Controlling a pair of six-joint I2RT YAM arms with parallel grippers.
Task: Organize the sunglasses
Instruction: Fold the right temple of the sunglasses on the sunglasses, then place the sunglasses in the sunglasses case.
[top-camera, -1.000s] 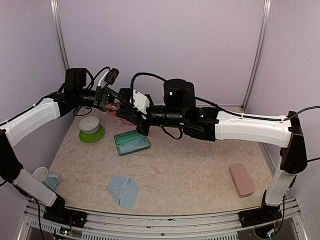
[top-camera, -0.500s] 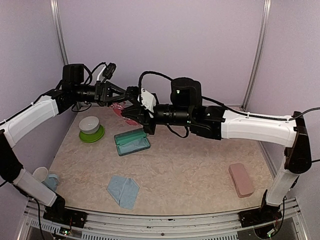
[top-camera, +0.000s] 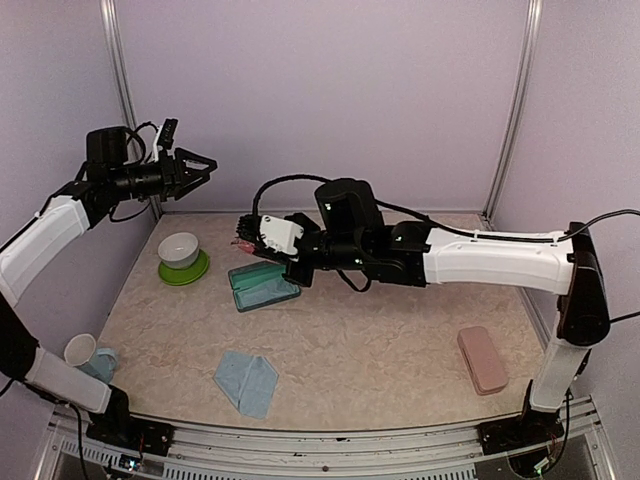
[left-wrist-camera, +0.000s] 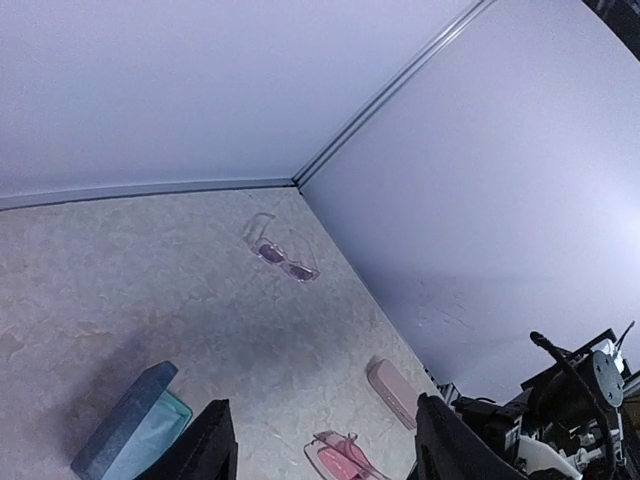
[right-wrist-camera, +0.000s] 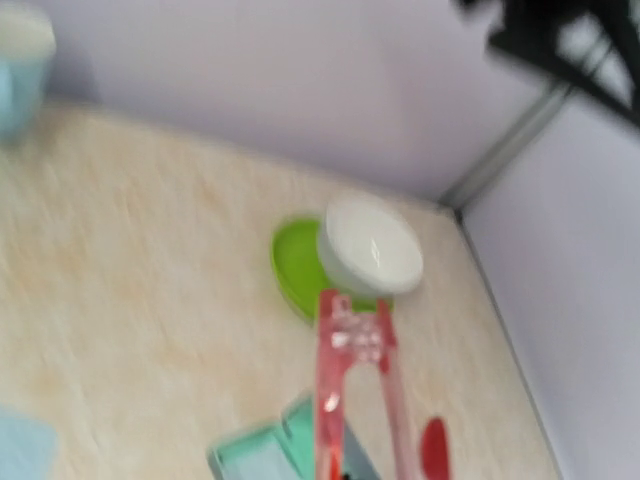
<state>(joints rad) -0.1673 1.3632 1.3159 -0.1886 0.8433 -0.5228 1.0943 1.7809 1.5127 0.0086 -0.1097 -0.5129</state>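
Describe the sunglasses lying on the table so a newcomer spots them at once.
Start at the far right corner of the table, where the two walls meet. In front of it, alone, lies the pale pair of sunglasses. Its clear frame and purplish-pink lenses separate it from the pink-red pair in the right gripper and the pink case.

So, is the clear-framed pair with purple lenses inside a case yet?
No, the clear-framed pair lies on the bare table near the far corner, apart from the pink case.
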